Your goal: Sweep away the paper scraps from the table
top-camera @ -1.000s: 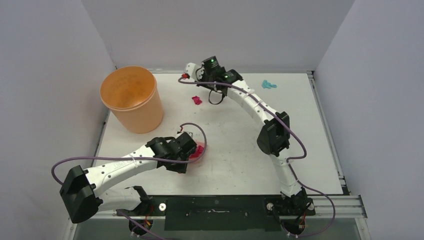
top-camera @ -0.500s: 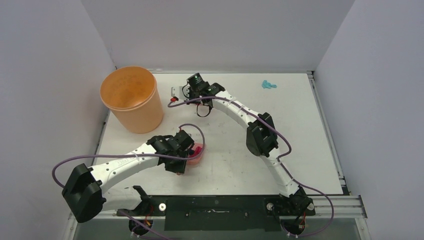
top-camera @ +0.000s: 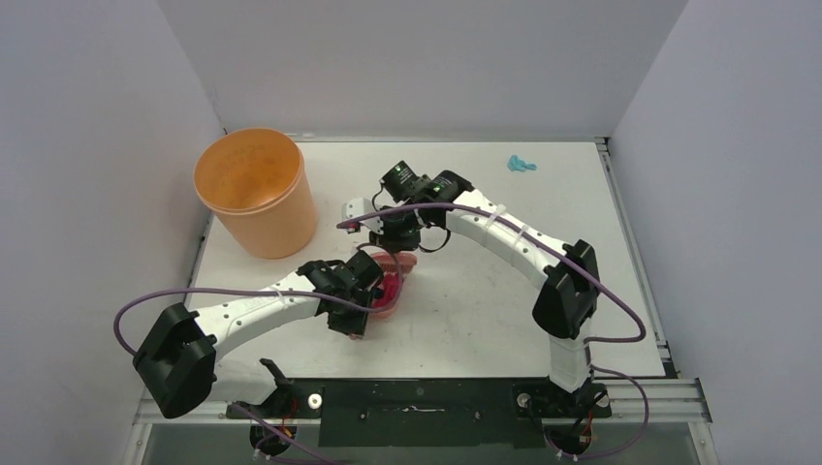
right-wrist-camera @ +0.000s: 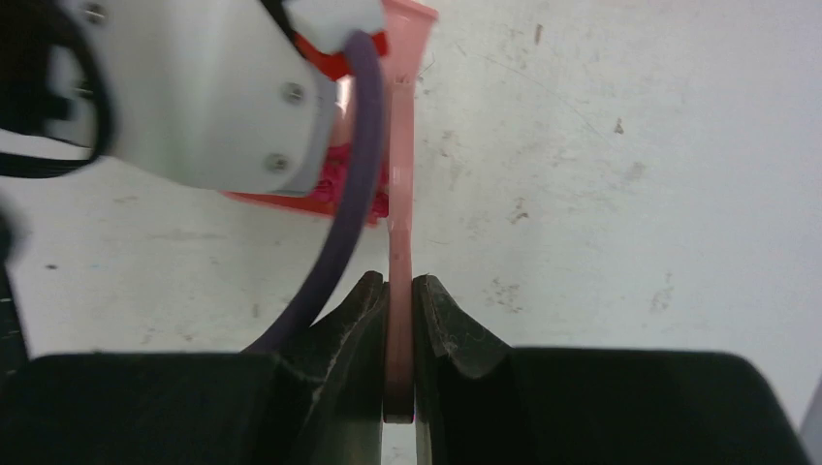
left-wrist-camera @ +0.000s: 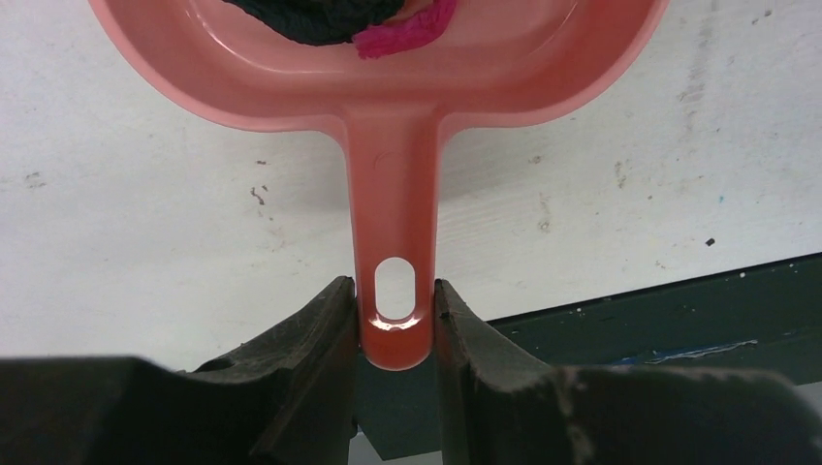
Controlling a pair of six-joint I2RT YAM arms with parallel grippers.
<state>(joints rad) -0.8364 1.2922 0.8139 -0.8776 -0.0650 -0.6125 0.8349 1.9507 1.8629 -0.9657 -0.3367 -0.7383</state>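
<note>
My left gripper [left-wrist-camera: 393,320] is shut on the handle of the pink dustpan [left-wrist-camera: 388,116], which rests on the white table [top-camera: 485,310] near the front middle [top-camera: 386,291]. A black wad [left-wrist-camera: 310,12] and a magenta wad [left-wrist-camera: 407,29] lie in the pan. My right gripper [right-wrist-camera: 398,320] is shut on the thin pink handle of the hand brush [right-wrist-camera: 398,223], right at the far side of the dustpan [top-camera: 405,262]. A magenta scrap [right-wrist-camera: 334,174] shows at the pan, partly hidden by the left wrist. One teal scrap [top-camera: 521,164] lies at the far right.
An orange round bucket [top-camera: 254,189] stands at the far left of the table. The left arm's white wrist and purple cable [right-wrist-camera: 354,155] cross in front of the brush. The dark base rail [top-camera: 417,397] runs along the near edge.
My right arm has swung from the far middle of the table toward me, down to the dustpan. The magenta scrap that lay at the far middle is gone from there. The left arm shifted slightly.
</note>
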